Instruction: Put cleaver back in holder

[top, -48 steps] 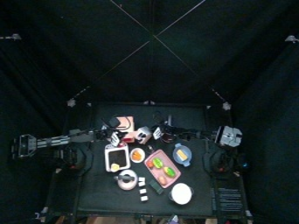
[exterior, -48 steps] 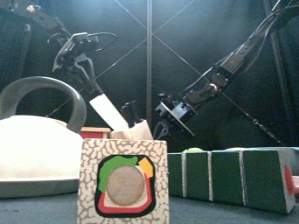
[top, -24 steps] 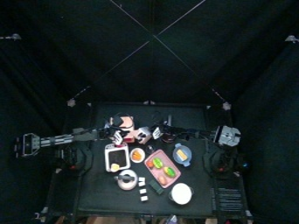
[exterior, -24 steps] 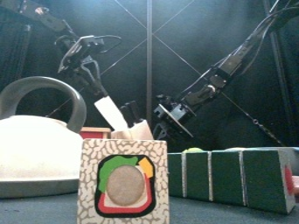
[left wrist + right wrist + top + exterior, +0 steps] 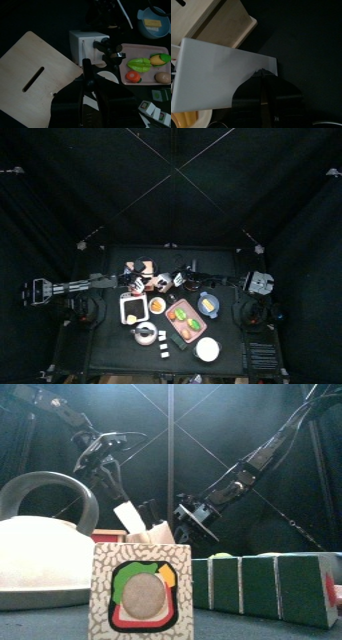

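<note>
1. The left hand (image 5: 112,468) is closed on the cleaver (image 5: 130,517), blade pointing down just above the holder (image 5: 90,44).
2. The right hand (image 5: 263,95) is closed beside the holder.

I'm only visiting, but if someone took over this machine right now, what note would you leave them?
Left hand: shut on the cleaver, blade slanting down toward the holder.
Right hand: against the holder's side; grip unclear.
Done: cleaver lifted and brought to the holder.
Left: slide the blade fully into its slot, then let go.
</note>
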Tool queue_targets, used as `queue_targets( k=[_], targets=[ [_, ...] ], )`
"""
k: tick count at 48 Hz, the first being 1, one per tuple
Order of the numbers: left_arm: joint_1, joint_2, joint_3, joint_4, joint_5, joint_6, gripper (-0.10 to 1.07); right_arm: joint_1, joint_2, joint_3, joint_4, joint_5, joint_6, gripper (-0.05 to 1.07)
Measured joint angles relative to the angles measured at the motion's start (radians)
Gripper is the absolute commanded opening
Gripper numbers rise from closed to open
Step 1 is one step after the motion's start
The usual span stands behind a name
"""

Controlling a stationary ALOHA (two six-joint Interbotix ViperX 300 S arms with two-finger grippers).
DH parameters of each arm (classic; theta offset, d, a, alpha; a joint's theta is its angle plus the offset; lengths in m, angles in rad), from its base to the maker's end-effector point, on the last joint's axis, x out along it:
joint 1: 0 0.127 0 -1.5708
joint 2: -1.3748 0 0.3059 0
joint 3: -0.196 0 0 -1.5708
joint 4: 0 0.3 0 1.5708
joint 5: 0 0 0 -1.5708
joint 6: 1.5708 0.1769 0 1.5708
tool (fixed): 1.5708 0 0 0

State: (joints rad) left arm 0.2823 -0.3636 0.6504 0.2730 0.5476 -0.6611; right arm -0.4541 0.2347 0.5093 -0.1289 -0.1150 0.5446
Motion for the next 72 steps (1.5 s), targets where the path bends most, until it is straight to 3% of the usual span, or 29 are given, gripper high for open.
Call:
queue_targets(
  k=[26,54,72],
  targets=[
    [0.014,0.064,-0.006,0.002,-0.060,0.003,0.89,0.005,0.000,0.000,0.000,0.002,-0.002,0.37],
    [0.015,0.055,-0.006,0.021,-0.092,0.003,0.90,0.008,0.000,-0.006,-0.009,0.040,-0.006,0.37],
    [0.003,-0.011,0.092,0.032,-0.179,-0.002,0.90,0.011,-0.063,-0.005,-0.035,0.072,-0.003,0.37]
  ],
)
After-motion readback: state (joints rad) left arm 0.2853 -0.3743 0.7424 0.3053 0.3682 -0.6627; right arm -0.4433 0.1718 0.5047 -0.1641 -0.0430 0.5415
